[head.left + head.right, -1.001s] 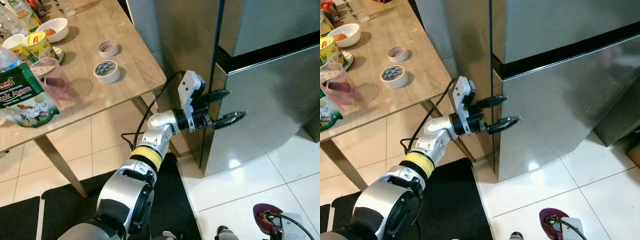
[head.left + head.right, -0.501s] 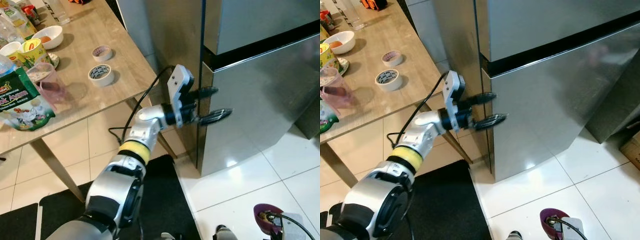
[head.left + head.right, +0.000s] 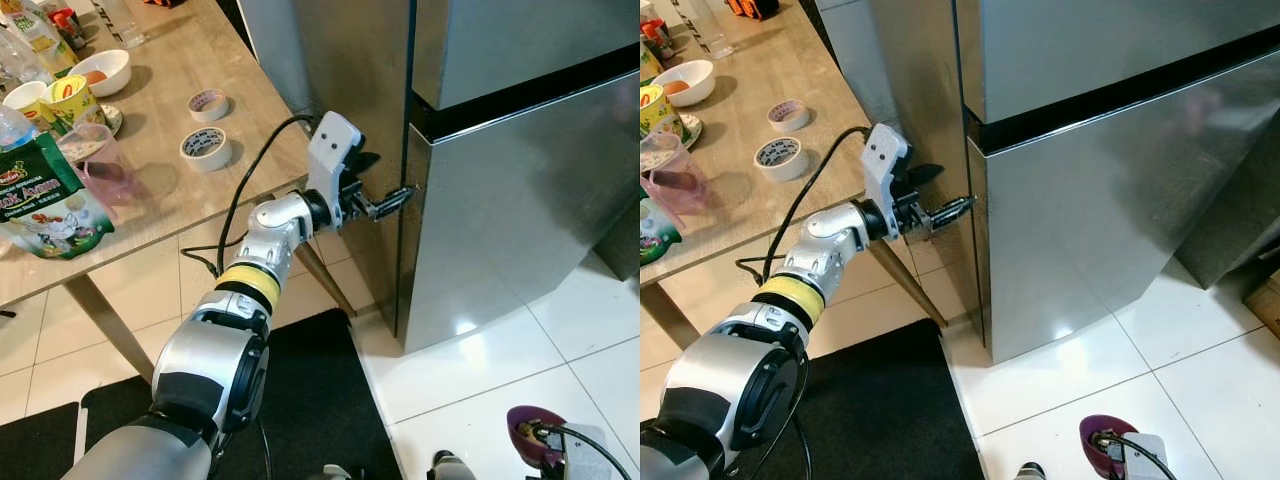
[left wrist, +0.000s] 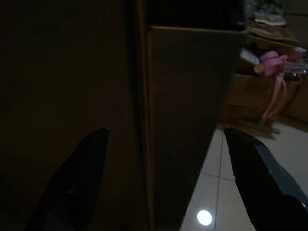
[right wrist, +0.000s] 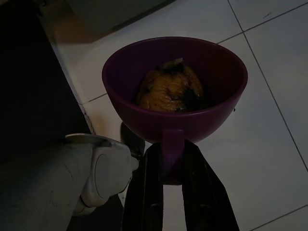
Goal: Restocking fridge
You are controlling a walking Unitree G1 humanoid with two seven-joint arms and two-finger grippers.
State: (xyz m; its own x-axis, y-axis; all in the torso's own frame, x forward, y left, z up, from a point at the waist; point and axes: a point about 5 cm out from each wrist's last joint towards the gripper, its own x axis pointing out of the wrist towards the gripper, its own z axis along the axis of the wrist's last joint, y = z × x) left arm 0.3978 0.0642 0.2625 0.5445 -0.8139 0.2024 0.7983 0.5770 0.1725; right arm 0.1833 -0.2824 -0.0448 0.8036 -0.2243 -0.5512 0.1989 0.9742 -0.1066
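Fridge door edge (image 3: 405, 215) — between left gripper (image 3: 385, 190) fingers

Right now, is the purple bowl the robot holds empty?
No, the purple bowl clamped by its handle in the right gripper has a brownish piece of food inside it.

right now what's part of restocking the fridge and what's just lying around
In the job:
fridge lower door
left end effector, open at the door's edge
right end effector, shut on the purple bowl of food

Lying about:
two tape rolls
green packet
white bowl
wooden table
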